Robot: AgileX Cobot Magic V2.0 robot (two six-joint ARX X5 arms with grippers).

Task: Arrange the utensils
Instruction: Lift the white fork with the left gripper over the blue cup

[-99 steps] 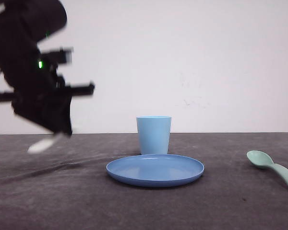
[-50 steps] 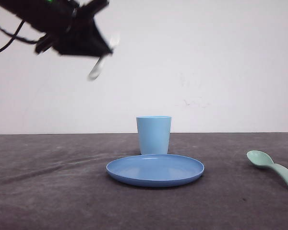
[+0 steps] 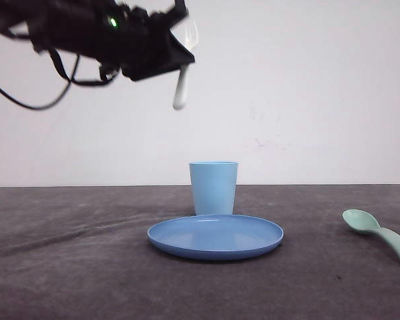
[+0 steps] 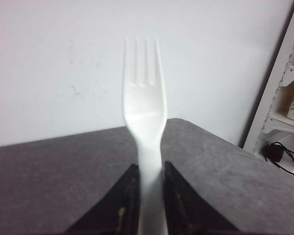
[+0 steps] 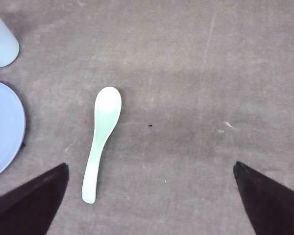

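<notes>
- My left claw [image 3: 177, 57] is high in the air, up and left of the light blue plastic cup [image 3: 213, 187], pinching the white plastic fork [image 3: 181, 80] by its handle.
- Left wrist view: both dark fingers [image 4: 122, 205] press against the fork [image 4: 146, 127] handle on either side, tines pointing away from the claw [image 4: 148, 196] towards the white wall [image 4: 59, 63].
- Front view: the fork hangs roughly upright, rounded handle end down, tines up next to the claw body. It touches nothing else.
- My right claw [image 5: 149, 196] hovers above the grey tabletop [image 5: 196, 73], fingers spread wide, nothing between them.
- The mint-green plastic spoon [image 5: 102, 142] lies flat on the tabletop between the spread fingers, nearer one of them, bowl pointing away from the claw. Not touching either finger.
- Front view: the spoon [image 3: 379, 236] lies at the right edge, well apart from the round blue plastic plate [image 3: 215, 237].
- The plate sits mid-tabletop [image 3: 67, 267], and the cup stands upright just behind it. I cannot tell whether they touch.
- White shelving [image 4: 284, 103] with a few items shows at the side of the left wrist view.
</notes>
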